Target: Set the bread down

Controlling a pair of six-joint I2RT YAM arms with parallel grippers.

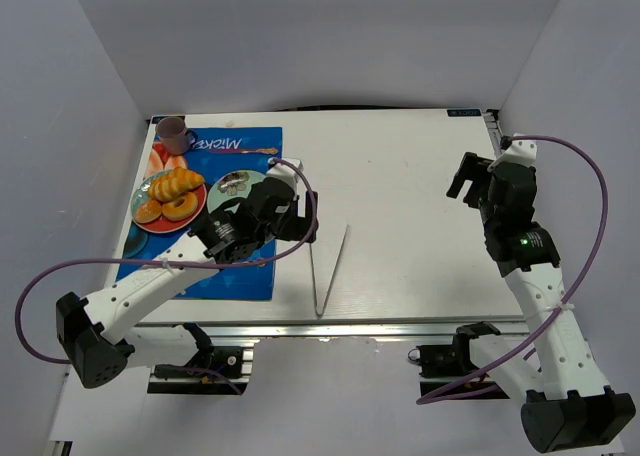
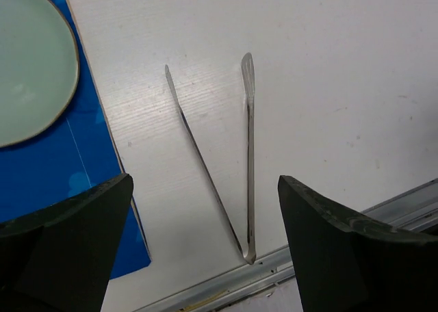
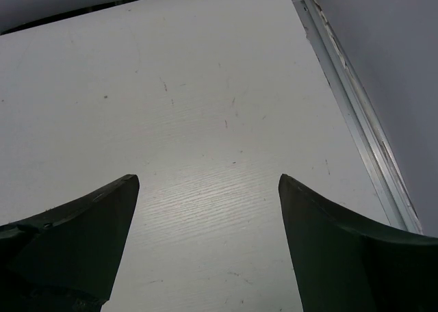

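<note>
My own left fingers (image 2: 68,243) fill the bottom corners of the left wrist view, so yeah, the left gripper (image 2: 205,182) is spread wide with nothing in it, hanging right over the tongs (image 2: 249,161). They lie flat on the white table (image 2: 342,86) in an open V, with the hinge toward the near edge by the rail and the tips pointing away. They're just beside the blue mat (image 2: 61,175) and near the pale green plate (image 2: 27,66). The bread (image 1: 150,212) is over on the red plate (image 1: 160,230) at the left side of the mat, tucked in with the croissant (image 1: 178,184) and the doughnut (image 1: 181,208). I take it to be the little oblong one by the plate's left rim, but it's tiny in the top view, so don't quote me. My guess is the step in hand is picking up the tongs, then using them to carry the bread across to the green plate. To do it well I'd come straight down with both arms of the V between my fingers, around mid-length, and go right down to the table because that metal is thin and flat. Then I'd close slowly and evenly so the tongs don't skate, since the hinge sits close to the edge and a sideways shove could send them off. My right gripper (image 3: 209,182) is spread too, parked over the right side of the table, well apart from all this.
</note>
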